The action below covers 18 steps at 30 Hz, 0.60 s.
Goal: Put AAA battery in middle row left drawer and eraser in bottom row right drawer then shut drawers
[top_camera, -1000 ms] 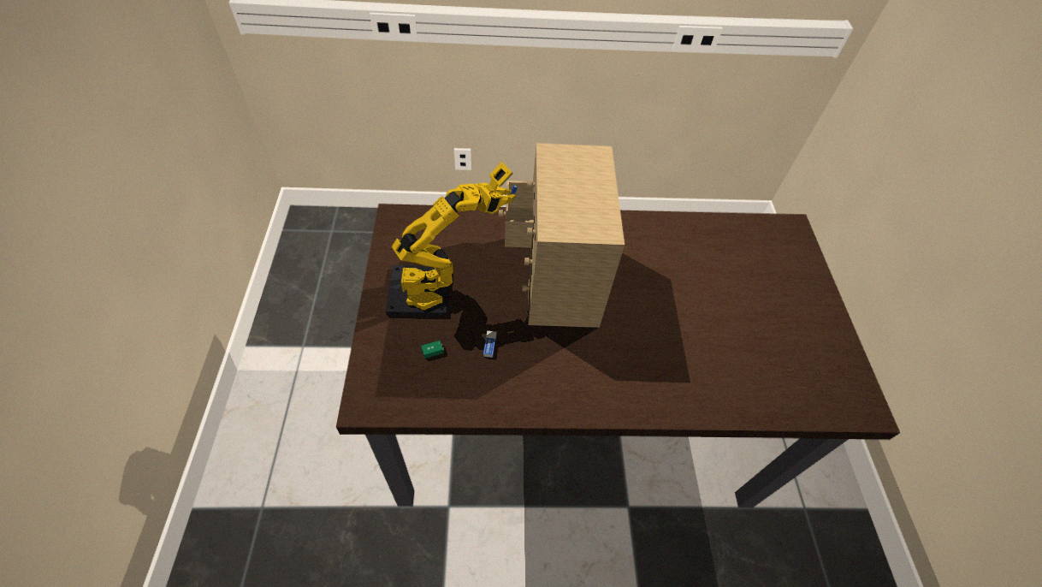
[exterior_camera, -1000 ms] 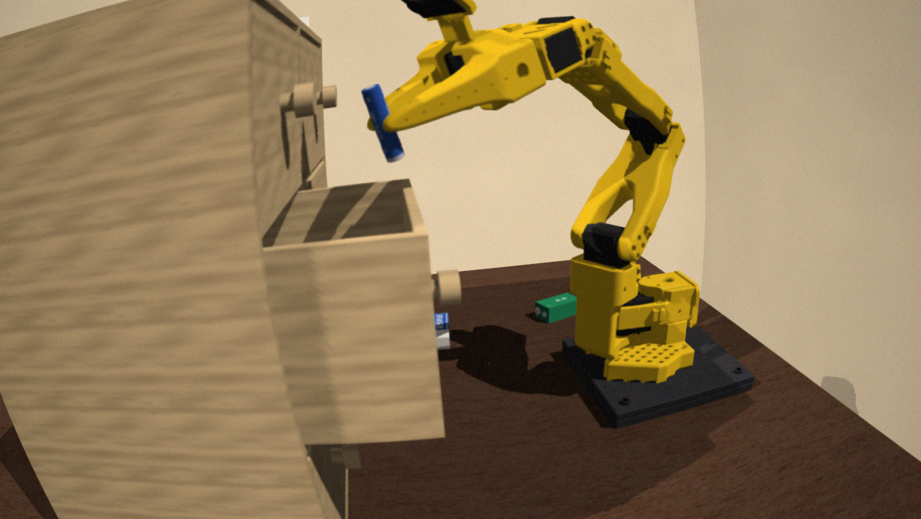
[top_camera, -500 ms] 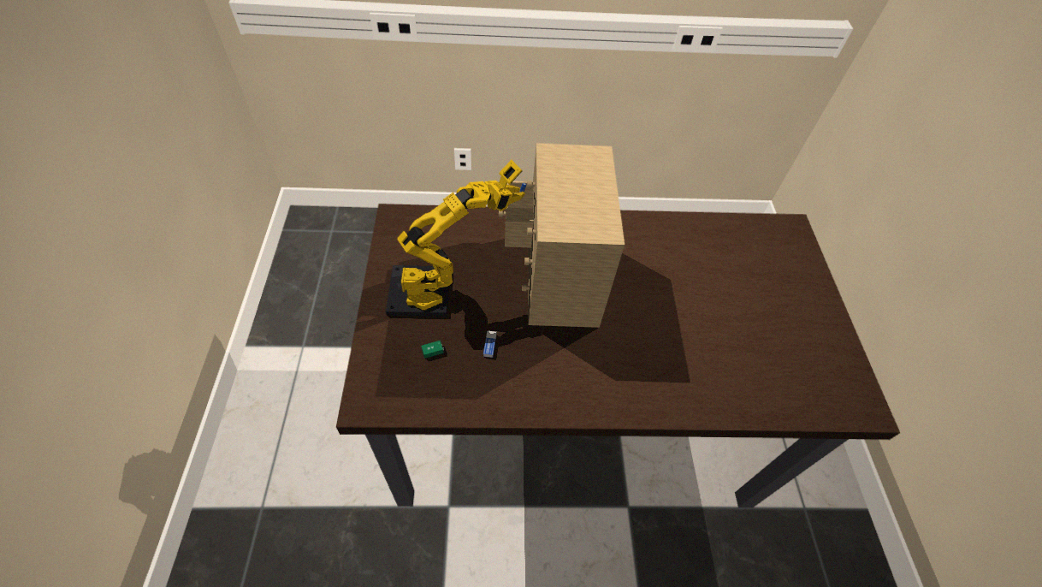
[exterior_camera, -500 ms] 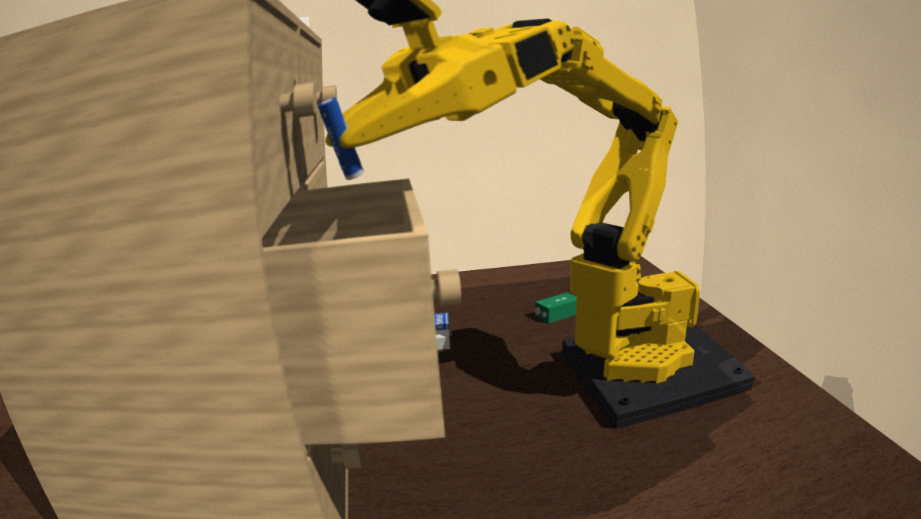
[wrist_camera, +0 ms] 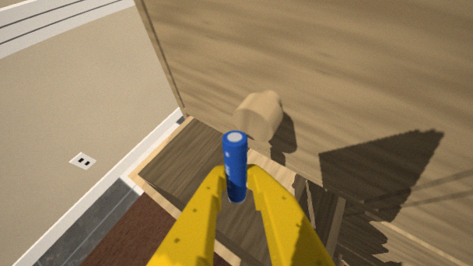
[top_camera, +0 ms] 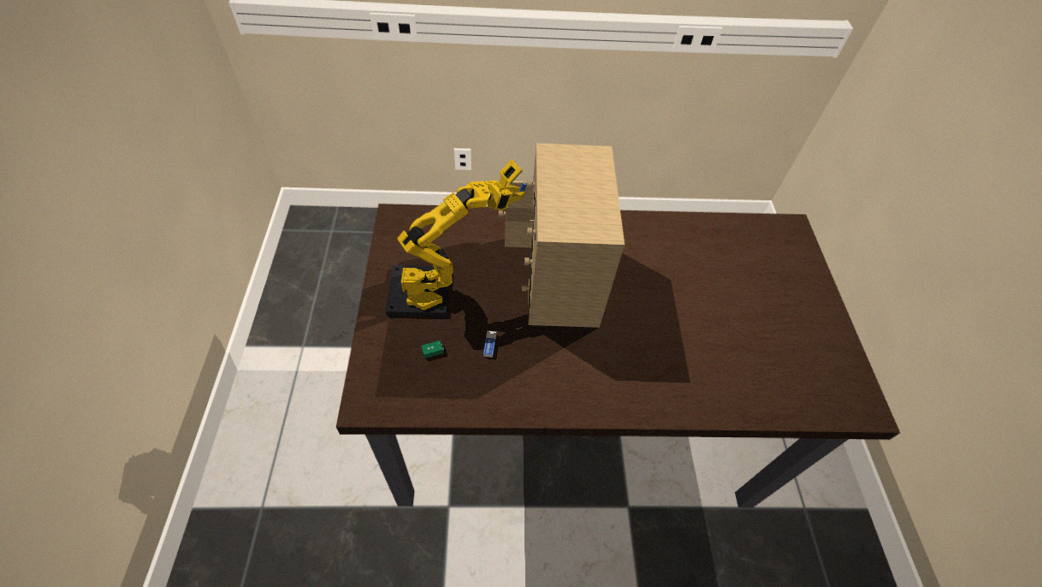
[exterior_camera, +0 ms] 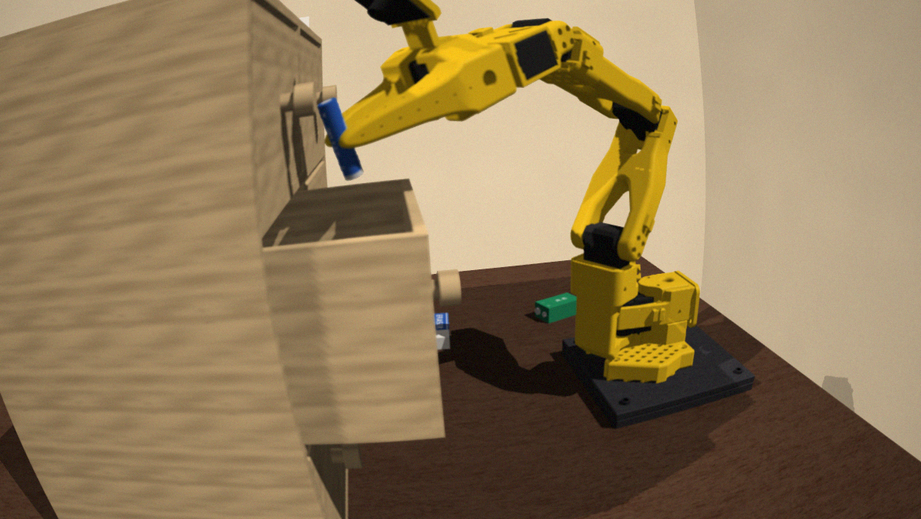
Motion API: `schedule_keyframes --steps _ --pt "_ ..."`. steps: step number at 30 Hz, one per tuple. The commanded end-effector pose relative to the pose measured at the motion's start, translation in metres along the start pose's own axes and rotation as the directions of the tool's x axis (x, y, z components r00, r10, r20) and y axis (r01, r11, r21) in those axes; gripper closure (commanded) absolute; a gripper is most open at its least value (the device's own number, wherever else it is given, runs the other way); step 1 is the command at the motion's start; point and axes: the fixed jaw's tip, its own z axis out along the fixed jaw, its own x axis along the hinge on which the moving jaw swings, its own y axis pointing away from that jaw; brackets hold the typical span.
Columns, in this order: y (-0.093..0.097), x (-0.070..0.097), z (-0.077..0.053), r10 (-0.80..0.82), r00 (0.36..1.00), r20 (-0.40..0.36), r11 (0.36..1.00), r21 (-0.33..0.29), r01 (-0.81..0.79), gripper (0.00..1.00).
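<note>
My gripper (exterior_camera: 341, 138) is shut on the blue AAA battery (exterior_camera: 339, 137), which stands nearly upright between the fingers; it also shows in the wrist view (wrist_camera: 235, 167). The battery hangs above the open left drawer of the middle row (exterior_camera: 351, 219) of the wooden chest (top_camera: 572, 233), close to the knob of the top left drawer (wrist_camera: 258, 114). The open drawer's inside (wrist_camera: 183, 167) looks bare. The blue and white eraser (top_camera: 491, 343) lies on the table in front of the chest; in the exterior view (exterior_camera: 441, 328) it is partly hidden behind the open drawer.
A green block (top_camera: 433, 350) lies on the table near the arm's black base (top_camera: 417, 299); it also shows in the exterior view (exterior_camera: 555, 307). The open drawer's knob (exterior_camera: 448, 287) sticks out toward the arm. The other drawers look shut.
</note>
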Motion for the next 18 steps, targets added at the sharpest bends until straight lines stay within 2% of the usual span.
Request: schedule_keyframes --steps 1,18 --pt "0.0030 -0.0025 0.0010 0.006 1.000 0.007 1.000 -0.012 -0.006 1.00" --pt "0.0045 -0.0032 0.0019 0.004 1.000 0.007 1.000 -0.017 -0.004 1.00"
